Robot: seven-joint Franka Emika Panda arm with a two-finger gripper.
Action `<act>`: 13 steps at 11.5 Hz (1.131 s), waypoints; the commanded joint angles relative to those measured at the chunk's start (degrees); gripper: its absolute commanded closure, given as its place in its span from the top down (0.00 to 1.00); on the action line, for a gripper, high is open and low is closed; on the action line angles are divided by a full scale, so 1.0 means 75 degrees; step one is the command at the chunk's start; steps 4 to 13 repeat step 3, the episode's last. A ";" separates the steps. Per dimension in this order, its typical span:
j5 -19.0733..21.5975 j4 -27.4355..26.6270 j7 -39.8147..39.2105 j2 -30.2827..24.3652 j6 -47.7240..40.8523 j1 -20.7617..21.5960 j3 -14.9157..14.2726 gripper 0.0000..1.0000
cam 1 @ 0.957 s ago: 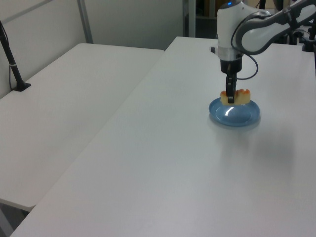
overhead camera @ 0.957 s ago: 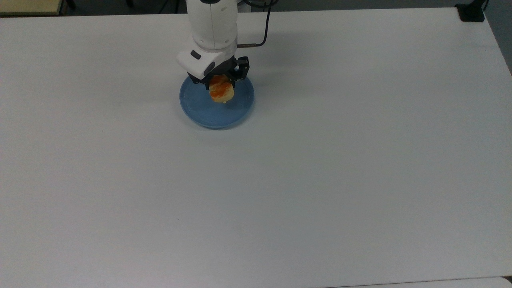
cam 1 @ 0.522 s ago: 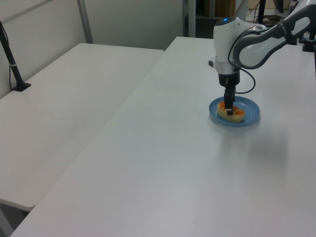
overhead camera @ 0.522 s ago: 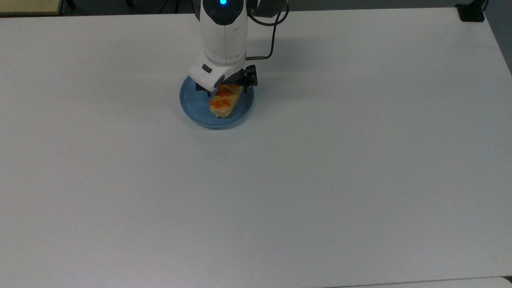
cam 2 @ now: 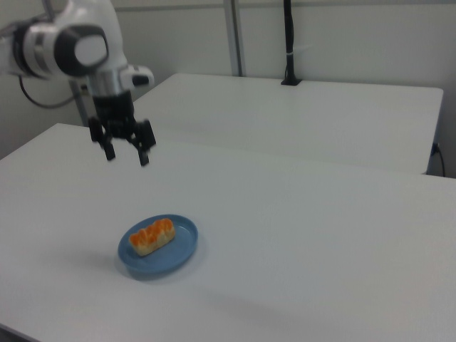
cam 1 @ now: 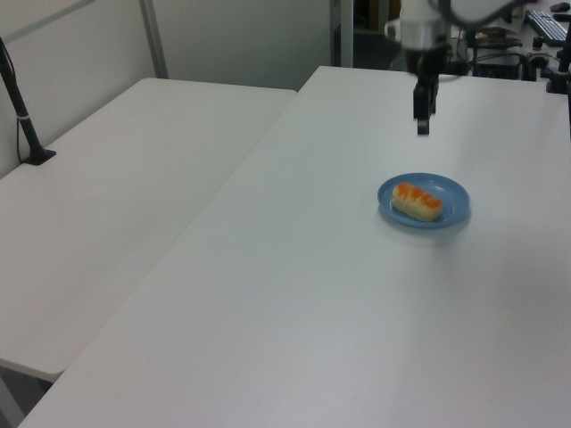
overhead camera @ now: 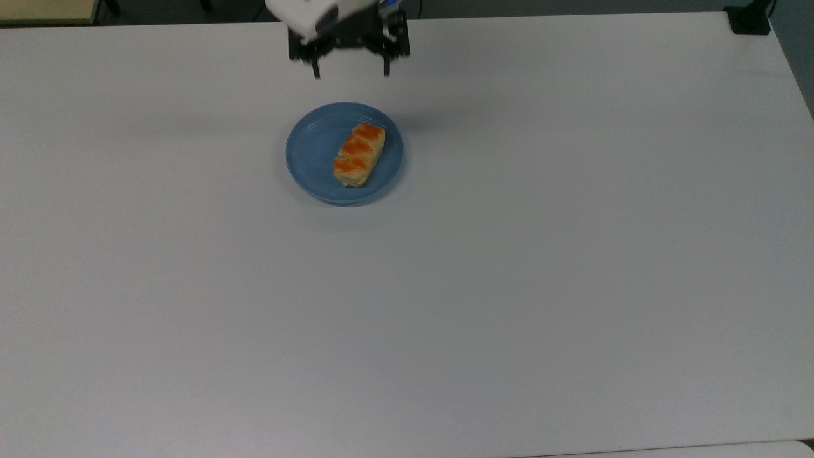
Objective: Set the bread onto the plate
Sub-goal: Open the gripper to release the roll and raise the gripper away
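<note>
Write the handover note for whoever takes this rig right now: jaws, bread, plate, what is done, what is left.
Gripper: jaws open, holding nothing, raised above the table and clear of the plate, toward the top view's upper edge.
Bread: lying flat on the plate, orange patches up, toward the top view's right half of the plate, fully inside the rim.
Plate: on the white table, upright.
Done: bread is on the plate and released.
Left: nothing on the placement itself; probably only parking the arm.
</note>
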 commanded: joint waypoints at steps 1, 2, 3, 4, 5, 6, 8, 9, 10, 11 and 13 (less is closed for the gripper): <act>0.0108 0.1065 0.0485 0.0020 -0.0800 -0.0185 -0.0058 1.00; 0.0108 0.1090 0.0533 0.0020 -0.0801 -0.0197 -0.0058 1.00; 0.0108 0.1102 0.0534 0.0020 -0.0813 -0.0209 -0.0093 1.00; 0.0108 0.1102 0.0534 0.0020 -0.0813 -0.0209 -0.0093 1.00; 0.0108 0.1102 0.0534 0.0020 -0.0813 -0.0209 -0.0093 1.00; 0.0108 0.1102 0.0534 0.0020 -0.0813 -0.0209 -0.0093 1.00; 0.0108 0.1102 0.0534 0.0020 -0.0813 -0.0209 -0.0093 1.00; 0.0108 0.1102 0.0534 0.0020 -0.0813 -0.0209 -0.0093 1.00; 0.0108 0.1102 0.0534 0.0020 -0.0813 -0.0209 -0.0093 1.00; 0.0108 0.1102 0.0534 0.0020 -0.0813 -0.0209 -0.0093 1.00; 0.0108 0.1102 0.0534 0.0020 -0.0813 -0.0209 -0.0093 1.00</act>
